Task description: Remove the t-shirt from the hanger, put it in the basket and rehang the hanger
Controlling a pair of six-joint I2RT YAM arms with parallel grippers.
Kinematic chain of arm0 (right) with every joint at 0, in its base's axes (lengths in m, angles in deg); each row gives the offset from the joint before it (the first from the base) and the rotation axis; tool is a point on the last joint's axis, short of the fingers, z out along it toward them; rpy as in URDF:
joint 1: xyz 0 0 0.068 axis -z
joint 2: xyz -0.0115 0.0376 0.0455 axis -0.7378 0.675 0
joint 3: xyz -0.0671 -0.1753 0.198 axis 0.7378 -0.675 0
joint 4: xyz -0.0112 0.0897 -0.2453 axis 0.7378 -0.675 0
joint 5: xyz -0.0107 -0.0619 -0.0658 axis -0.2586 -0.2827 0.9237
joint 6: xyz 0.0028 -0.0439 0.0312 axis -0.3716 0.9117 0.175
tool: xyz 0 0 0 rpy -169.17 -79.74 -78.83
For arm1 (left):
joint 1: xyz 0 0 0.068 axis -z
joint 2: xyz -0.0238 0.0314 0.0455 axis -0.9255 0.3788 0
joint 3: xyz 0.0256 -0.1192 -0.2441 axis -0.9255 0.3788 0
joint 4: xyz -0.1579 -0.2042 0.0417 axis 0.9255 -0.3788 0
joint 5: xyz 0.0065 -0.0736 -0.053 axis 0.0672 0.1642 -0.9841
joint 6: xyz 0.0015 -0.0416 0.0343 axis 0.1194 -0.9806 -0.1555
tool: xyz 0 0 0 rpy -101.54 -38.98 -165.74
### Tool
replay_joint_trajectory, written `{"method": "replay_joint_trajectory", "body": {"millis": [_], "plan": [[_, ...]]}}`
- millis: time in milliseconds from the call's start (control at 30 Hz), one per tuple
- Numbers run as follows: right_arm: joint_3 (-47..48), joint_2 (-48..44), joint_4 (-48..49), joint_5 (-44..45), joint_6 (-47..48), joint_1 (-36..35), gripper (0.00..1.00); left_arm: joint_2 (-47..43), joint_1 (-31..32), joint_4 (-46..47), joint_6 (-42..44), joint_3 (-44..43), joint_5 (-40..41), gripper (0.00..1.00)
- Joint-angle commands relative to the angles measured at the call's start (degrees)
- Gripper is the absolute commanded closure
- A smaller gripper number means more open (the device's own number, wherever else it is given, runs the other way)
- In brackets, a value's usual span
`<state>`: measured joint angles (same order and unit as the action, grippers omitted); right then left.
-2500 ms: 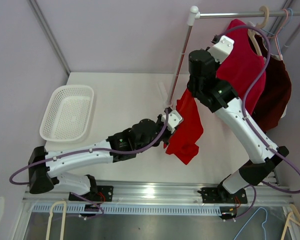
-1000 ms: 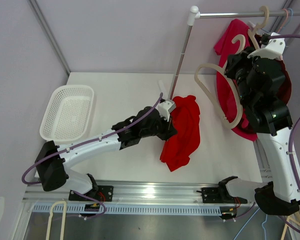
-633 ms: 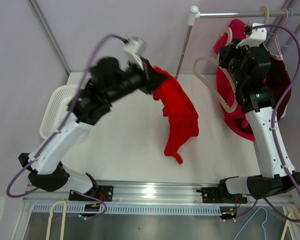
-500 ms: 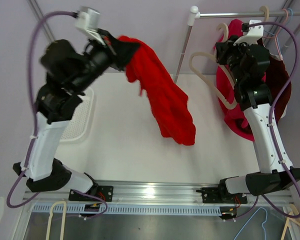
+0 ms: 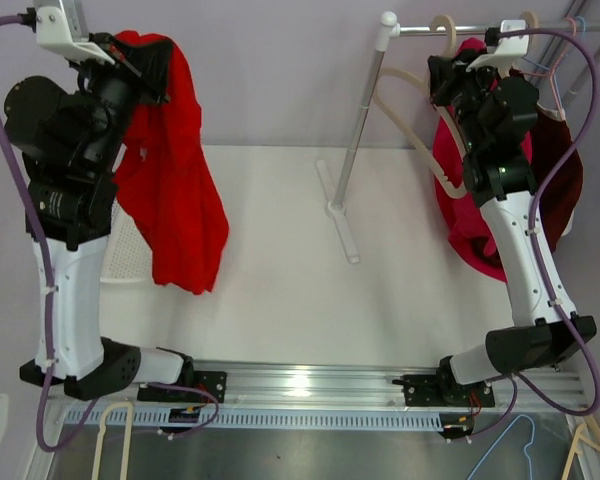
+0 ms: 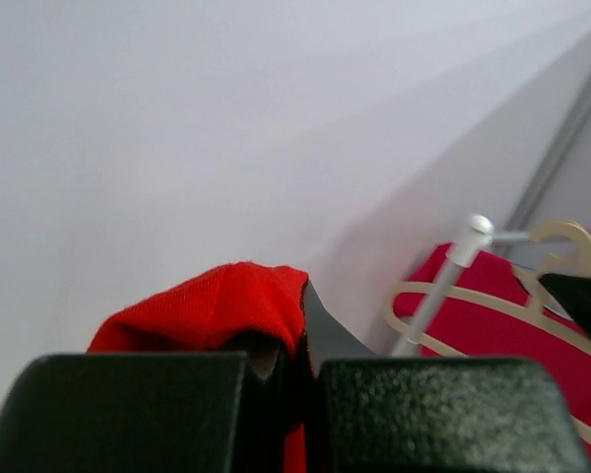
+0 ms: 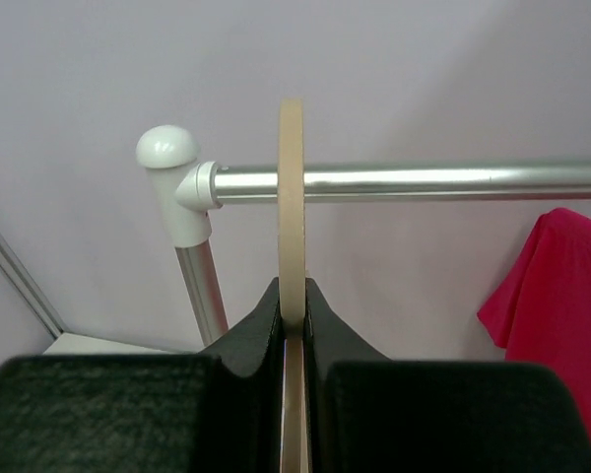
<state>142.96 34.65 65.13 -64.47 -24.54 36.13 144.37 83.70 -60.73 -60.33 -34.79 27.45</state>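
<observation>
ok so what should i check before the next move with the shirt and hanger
1. red t-shirt off the hanger: ok, the hanger is bare.
2. left gripper shut on the t-shirt: ok.
3. right gripper shut on the hanger: ok.
4. hanger hook over the rail: cannot tell.
5. basket under the hanging t-shirt: cannot tell, mostly hidden.

1. The basket (image 5: 128, 255) is mostly hidden behind the t-shirt (image 5: 185, 200) and left arm (image 5: 70, 280).
2. The hanger (image 7: 292, 197) has its neck between the fingers (image 7: 251, 340) of the right hand (image 7: 293, 296).
3. The rail (image 7: 424, 180) runs off the right edge.
</observation>
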Motion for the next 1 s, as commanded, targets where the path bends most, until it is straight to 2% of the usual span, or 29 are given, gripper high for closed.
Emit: {"method": "replay_joint_trajectory", "body": {"millis": [0, 200, 400, 533, 633, 767, 800, 833, 867, 933, 967], "plan": [[4.2, 2.4, 5.1, -0.6, 1.1, 0.3, 1.0, 3.3, -5.1, 6.9, 1.2, -6.0, -1.3, 0.99], [12.6, 9.4, 2.8, -0.9, 2.1, 0.3, 1.0, 10.0, -13.1, 8.4, -2.5, -13.4, -5.1, 0.99], [18.6, 15.0, 1.2, -1.3, 1.5, 0.4, 1.0, 13.0, -20.3, 9.7, -5.5, -13.7, -7.1, 0.99], [16.8, 15.9, 0.7, -2.1, 0.0, 0.3, 1.0, 13.1, -23.7, 9.5, -5.9, -13.5, -6.8, 0.99], [13.9, 15.4, 1.3, -2.9, -0.8, 0.3, 1.0, 12.5, -28.5, 9.1, -7.5, -13.5, -6.6, 0.99], [10.8, 14.5, 3.5, -3.4, -1.3, 0.1, 0.99, 9.5, -30.6, 9.1, -6.4, -10.5, -3.5, 0.99], [10.6, 14.5, 3.3, -3.2, -1.5, 0.1, 0.91, 8.7, -30.7, 9.6, -6.2, -8.2, -1.4, 0.99], [10.5, 14.5, 3.2, -2.8, -1.4, 0.0, 0.79, 7.9, -30.8, 9.8, -5.6, -6.0, -0.6, 0.99], [10.4, 14.5, 2.7, -2.9, -1.4, 0.0, 0.57, 6.7, -30.9, 10.1, -5.5, -5.1, 0.0, 0.99], [10.3, 14.1, 2.2, -1.8, -1.1, 0.0, 0.43, 6.0, -31.0, 10.5, -4.1, -2.1, 1.1, 0.99], [10.0, 14.0, 2.2, -1.4, -0.9, 0.0, 0.3, 5.6, -31.1, 10.8, -3.6, -1.2, 2.9, 0.99]]}}
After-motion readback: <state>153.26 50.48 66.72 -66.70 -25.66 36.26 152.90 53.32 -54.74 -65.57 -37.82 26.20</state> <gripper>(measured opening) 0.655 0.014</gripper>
